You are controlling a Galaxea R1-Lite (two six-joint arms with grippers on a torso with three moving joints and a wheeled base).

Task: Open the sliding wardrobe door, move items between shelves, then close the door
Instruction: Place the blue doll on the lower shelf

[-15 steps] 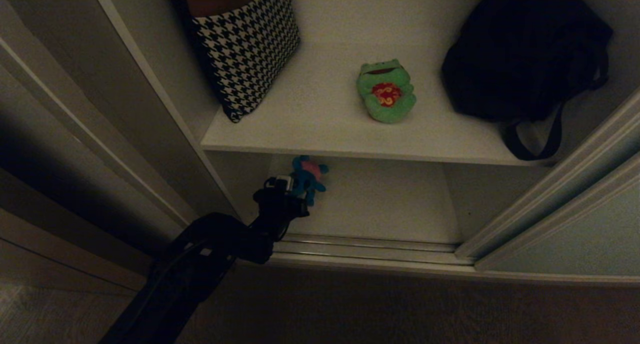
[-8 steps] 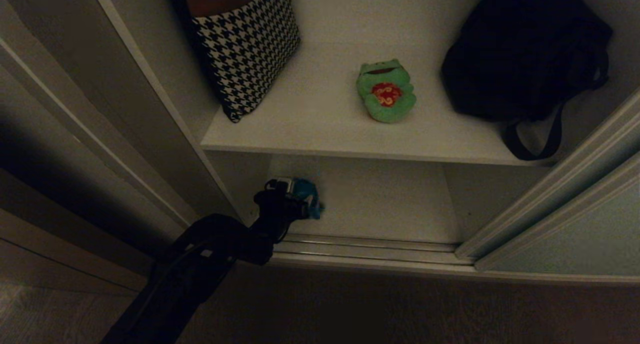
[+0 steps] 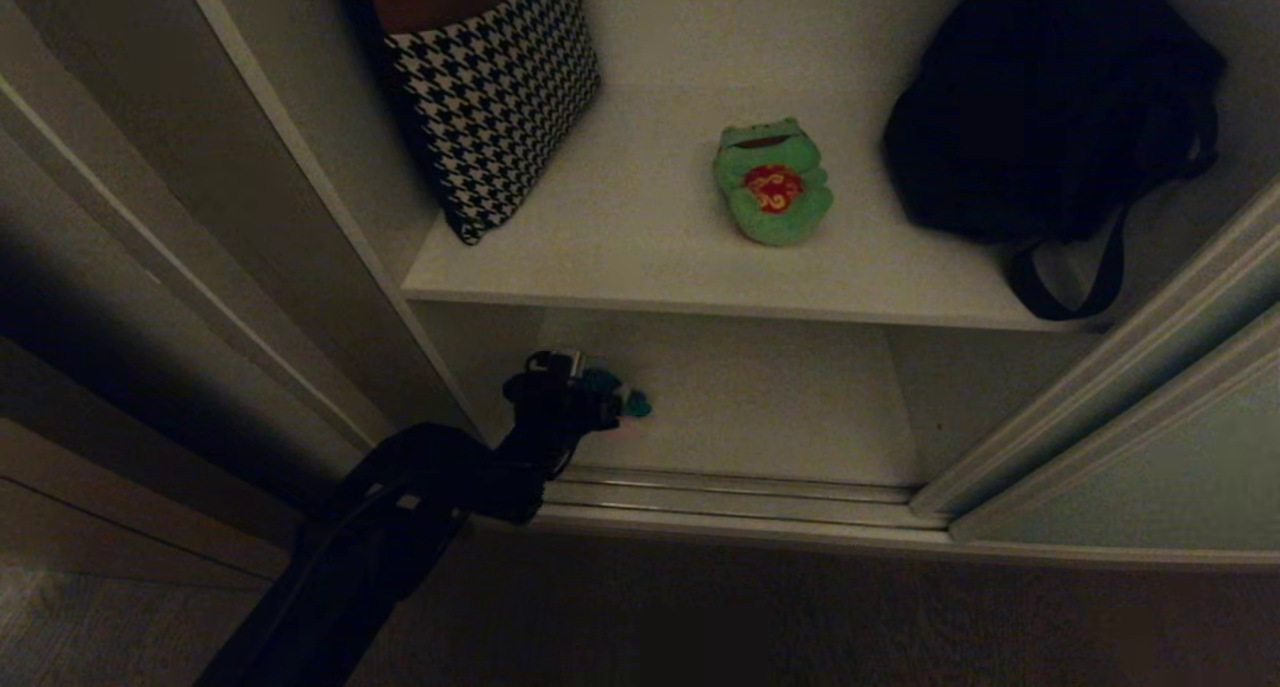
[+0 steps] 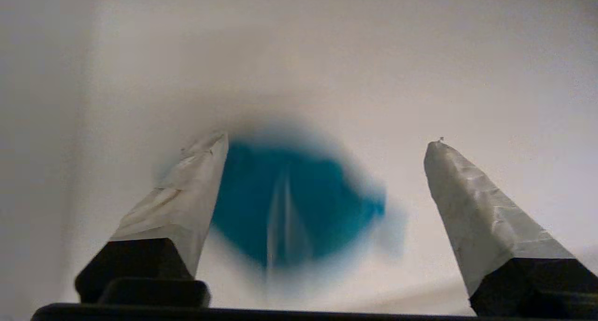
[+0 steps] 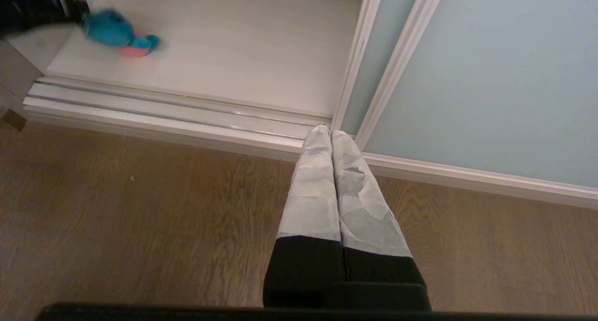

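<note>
The teal plush toy (image 3: 622, 401) (image 4: 299, 204) (image 5: 114, 31) lies on the lower shelf (image 3: 770, 407) (image 5: 233, 45), near its left front corner. My left gripper (image 3: 585, 387) (image 4: 327, 143) hovers just above the toy, open, with the toy below the gap and nearer one finger. The green frog plush (image 3: 772, 182) rests in the middle of the upper shelf (image 3: 640, 257). The sliding wardrobe door (image 3: 1150, 467) (image 5: 490, 78) stands pushed to the right. My right gripper (image 5: 331, 130) is parked shut over the floor, in front of the door's edge.
A houndstooth bag (image 3: 490, 87) leans at the upper shelf's left, and a big black bag (image 3: 1050, 97) fills its right, a strap hanging over the edge. The ribbed floor track (image 3: 730, 492) (image 5: 163, 110) runs along the wardrobe's front. Wooden floor (image 5: 140, 218) lies before it.
The left gripper's fingers have spread apart and let go of the teal toy, which has dropped from upright between them onto the lower shelf. The arm has stayed in place.
</note>
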